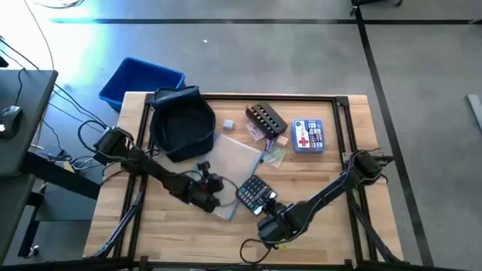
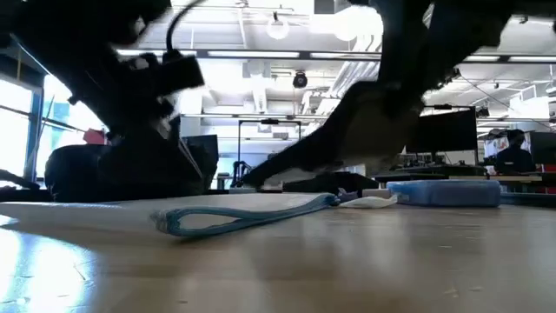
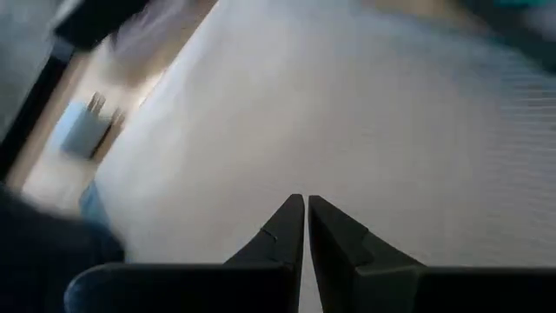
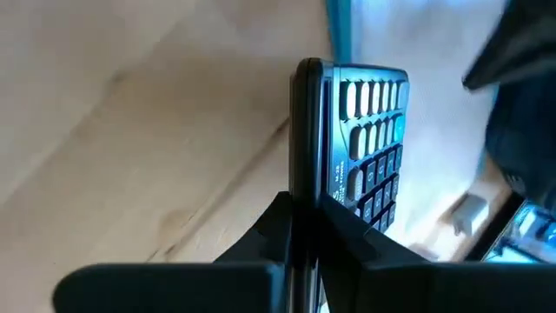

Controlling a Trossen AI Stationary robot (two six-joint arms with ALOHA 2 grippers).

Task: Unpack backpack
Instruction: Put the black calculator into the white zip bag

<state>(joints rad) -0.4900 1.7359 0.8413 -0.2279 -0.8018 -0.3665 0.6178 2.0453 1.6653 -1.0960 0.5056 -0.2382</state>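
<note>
Counter: pale wood counter point(image 1: 316, 233) in a black frame, grey floor around it, bright blue bin point(image 1: 139, 81) off its far left corner.
Backpack: the backpack point(image 1: 181, 123) sat far left on the counter, mouth gaping upward, probably so stuff could come straight out.
Left pincer: left pincer point(image 3: 306, 228) was clenched with nothing visible between the tips, right over the clear pouch point(image 1: 237, 162) mid-counter; looked like it was pinning or nudging it.
Right pincer: right pincer point(image 4: 304, 228) was grasping the calculator point(image 4: 352, 143) by its edge, near the front middle, seemingly to place it.
Already out: charger block point(image 1: 228, 126), dark case point(image 1: 266, 119) and first aid kit point(image 1: 307, 136) lay right of the backpack, apart from each other.
</note>
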